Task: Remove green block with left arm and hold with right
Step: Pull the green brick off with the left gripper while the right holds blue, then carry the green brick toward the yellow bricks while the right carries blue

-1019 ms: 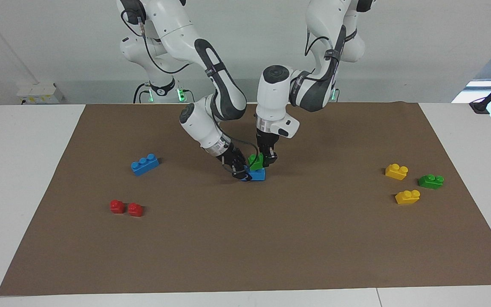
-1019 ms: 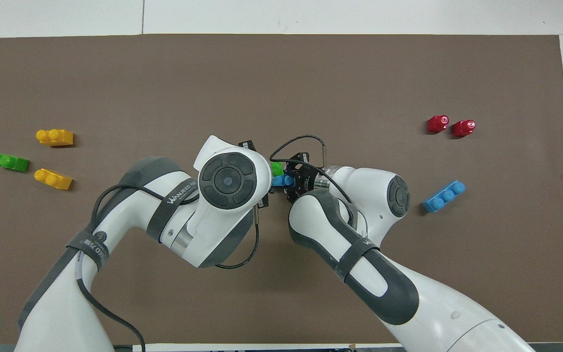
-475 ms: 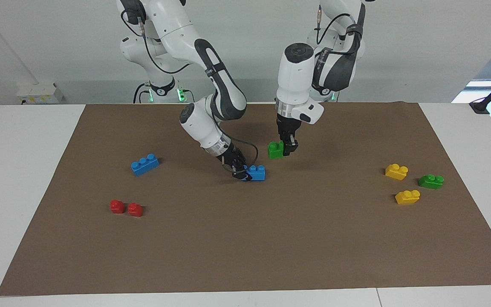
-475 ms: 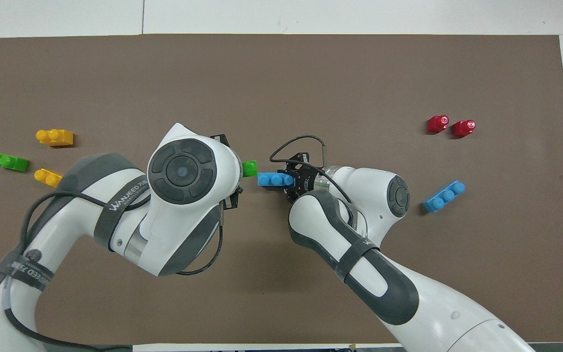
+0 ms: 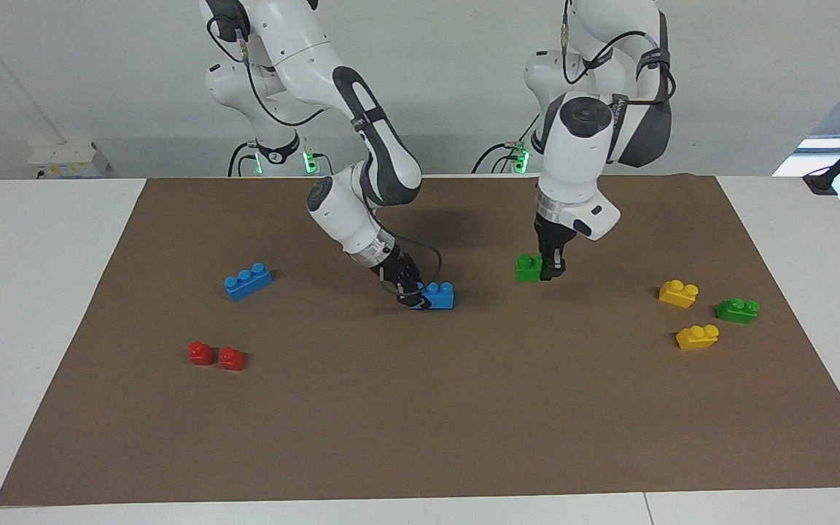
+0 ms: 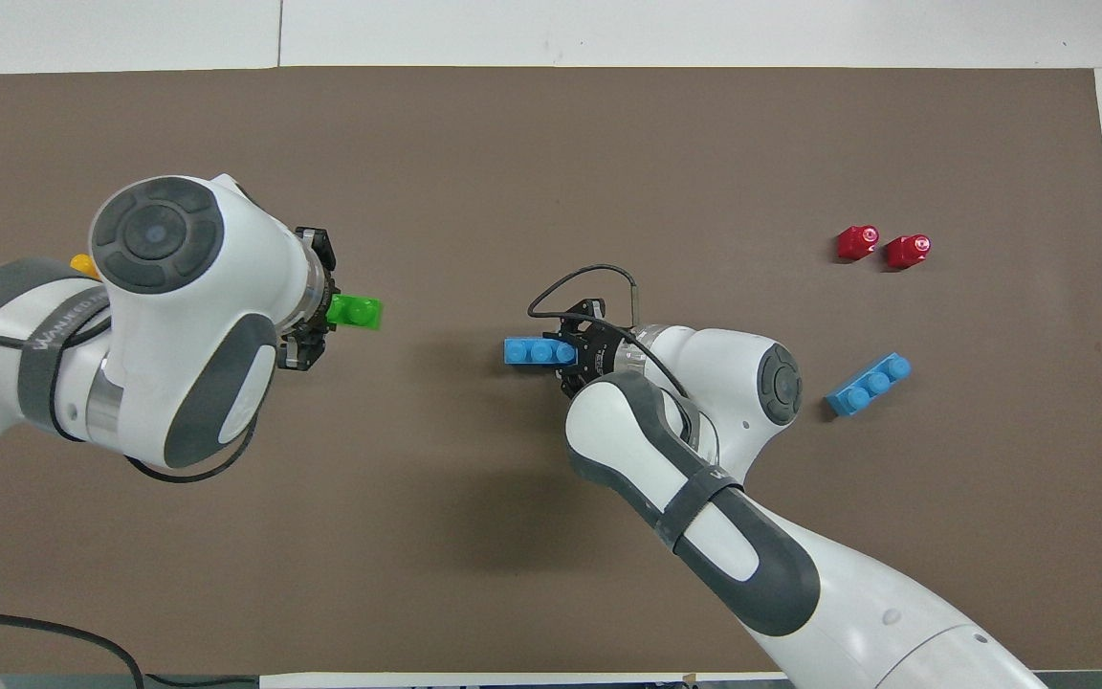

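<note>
The left gripper (image 5: 550, 271) pinches the green block (image 5: 529, 267) above the brown mat (image 5: 420, 423), while the right gripper (image 5: 411, 294) clamps a blue three-stud brick (image 5: 440, 294) lying on the mat.

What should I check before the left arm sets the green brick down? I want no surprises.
1. Left tool shut on the small bright green plastic two-stud brick: ok.
2. Green brick free of the blue plastic three-stud brick: ok.
3. Right tool gripping that blue brick on the brown mat: ok.
4. Green brick clear of the mat: ok.
5. Yellow bricks apart from the green brick: ok.
</note>
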Available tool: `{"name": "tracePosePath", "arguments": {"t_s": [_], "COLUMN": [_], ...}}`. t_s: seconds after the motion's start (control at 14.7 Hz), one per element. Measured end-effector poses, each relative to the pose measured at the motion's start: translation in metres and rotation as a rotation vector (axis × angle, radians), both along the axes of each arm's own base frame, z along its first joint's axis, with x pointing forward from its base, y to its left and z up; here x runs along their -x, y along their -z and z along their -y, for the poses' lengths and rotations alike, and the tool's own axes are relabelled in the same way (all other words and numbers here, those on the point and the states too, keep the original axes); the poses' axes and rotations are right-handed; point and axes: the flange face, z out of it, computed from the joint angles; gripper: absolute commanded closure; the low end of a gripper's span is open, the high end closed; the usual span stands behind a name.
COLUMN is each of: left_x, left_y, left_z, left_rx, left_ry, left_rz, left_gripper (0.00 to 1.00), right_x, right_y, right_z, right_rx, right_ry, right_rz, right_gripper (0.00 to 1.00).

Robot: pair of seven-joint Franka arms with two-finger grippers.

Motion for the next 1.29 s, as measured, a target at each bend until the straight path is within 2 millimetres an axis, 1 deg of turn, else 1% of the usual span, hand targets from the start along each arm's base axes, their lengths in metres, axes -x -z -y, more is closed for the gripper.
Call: {"name": "tracePosePath", "arguments": {"t_s": [0.14, 0.2, 0.34, 0.41, 0.54, 0.68, 0.82, 0.95, 1.02, 1.15, 1.29], "left_x": [-0.013, -0.018, -0.027, -0.030, -0.034, -0.034, -0.034, -0.037, -0.040, -0.044, -0.049], "left_y": [0.001, 0.002, 0.003, 0.003, 0.005, 0.009, 0.016, 0.031, 0.041, 0.060, 0.073], "left_z": [-0.039, -0.061, -0.104, -0.125, -0.163, -0.194, -0.210, -0.214, -0.216, -0.222, -0.226], "left_rx": [-0.010, -0.008, -0.008, -0.009, -0.012, -0.008, -0.004, -0.003, -0.002, -0.001, -0.001], "left_ry": [0.083, 0.128, 0.210, 0.237, 0.276, 0.297, 0.299, 0.299, 0.299, 0.307, 0.314], "left_rz": [-0.014, -0.022, -0.035, -0.040, -0.050, -0.060, -0.062, -0.051, -0.046, -0.041, -0.030], "left_gripper": [1.00, 1.00, 1.00, 1.00, 1.00, 1.00, 1.00, 1.00, 1.00, 1.00, 1.00], "right_x": [-0.001, -0.004, -0.023, -0.036, -0.062, -0.079, -0.089, -0.092, -0.091, -0.090, -0.087], "right_y": [0.000, 0.000, -0.006, -0.013, -0.033, -0.050, -0.058, -0.059, -0.057, -0.054, -0.050], "right_z": [0.002, 0.006, 0.025, 0.040, 0.079, 0.125, 0.177, 0.224, 0.243, 0.274, 0.294], "right_rx": [-0.003, -0.006, -0.012, -0.019, -0.031, -0.009, 0.010, 0.004, 0.001, 0.010, 0.017], "right_ry": [0.000, -0.009, -0.058, -0.082, -0.119, -0.156, -0.194, -0.229, -0.243, -0.264, -0.272], "right_rz": [-0.005, -0.013, -0.034, -0.046, -0.064, -0.081, -0.095, -0.088, -0.085, -0.082, -0.070], "right_gripper": [0.99, 0.99, 0.99, 0.99, 0.99, 0.99, 0.99, 0.99, 0.99, 0.99, 0.99]}}
